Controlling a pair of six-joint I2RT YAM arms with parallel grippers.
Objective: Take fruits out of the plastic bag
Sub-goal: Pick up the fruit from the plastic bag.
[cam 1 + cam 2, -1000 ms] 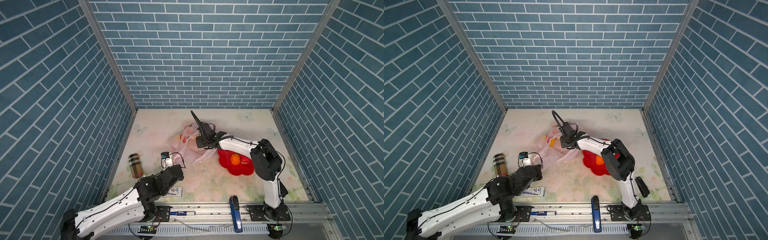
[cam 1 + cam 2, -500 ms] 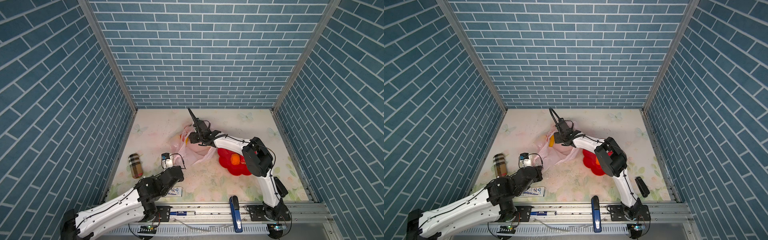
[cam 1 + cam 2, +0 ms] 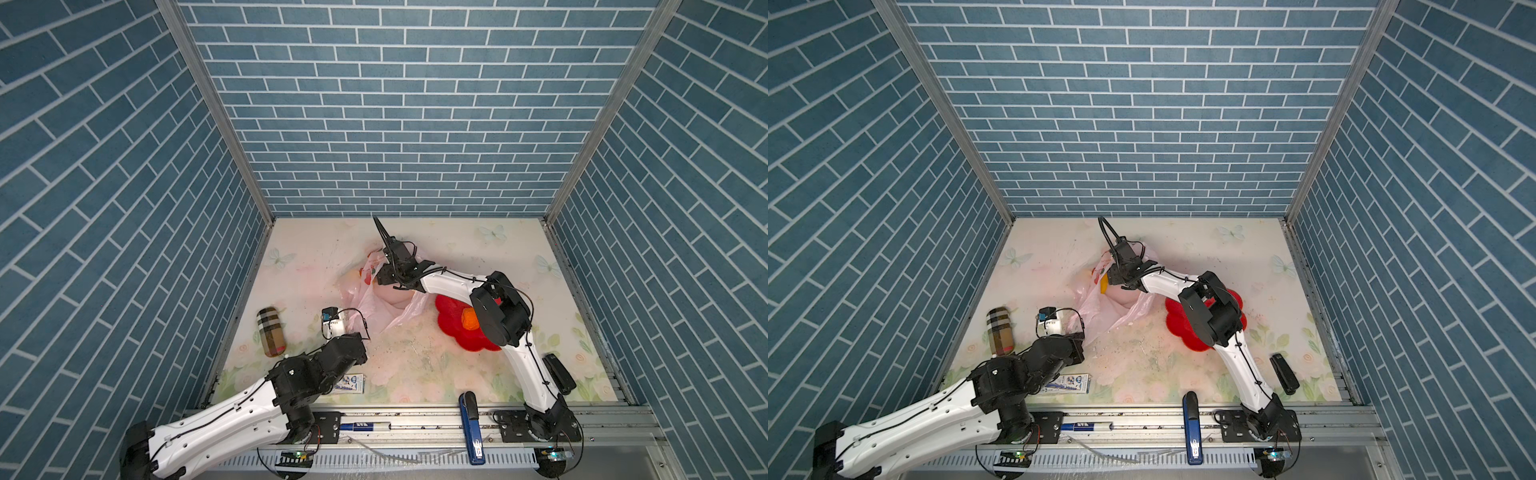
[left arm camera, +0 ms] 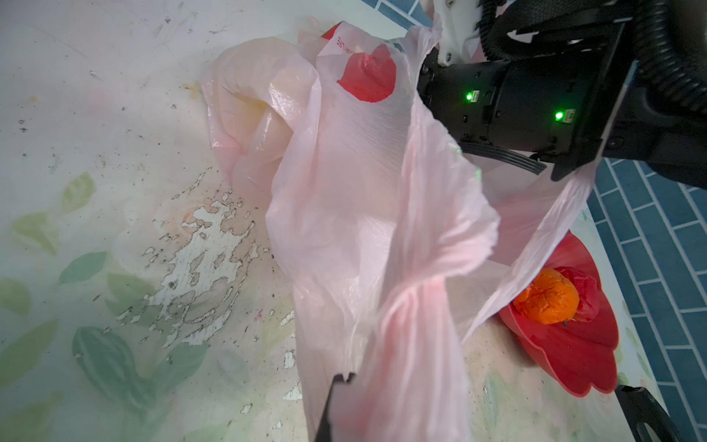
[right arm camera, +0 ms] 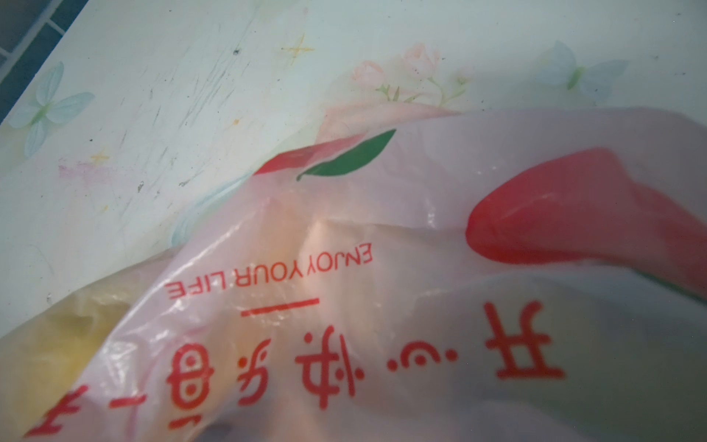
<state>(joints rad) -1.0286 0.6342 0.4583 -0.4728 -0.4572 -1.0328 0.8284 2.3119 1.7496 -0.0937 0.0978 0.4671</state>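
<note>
The desk (image 3: pixel 478 257) carries the plastic bag (image 3: pixel 374 309), slumped between both arms. The left jaws are pinched shut on its twisted handle and draw the film taut toward themselves. The right jaws are sunk into the bag's open middle, hidden by film and their own wrist, so I cannot tell whether they stand wide or narrow. To the right of the right jaws and nearer the front, under their arm, sits the red plate (image 3: pixel 451 328), holding an orange fruit (image 3: pixel 470 319) and a red fruit (image 4: pixel 581 287). A yellow fruit (image 3: pixel 1104 283) shows through the film just beside the right jaws. The step in hand looks like reaching for another fruit. To do it well, I would hold the left pinch firm and raised so the mouth gapes. The right jaws should go around the fruit alone, with no film caught between, and close gently, since the toys look light. Then lift out through the mouth toward the plate.
</note>
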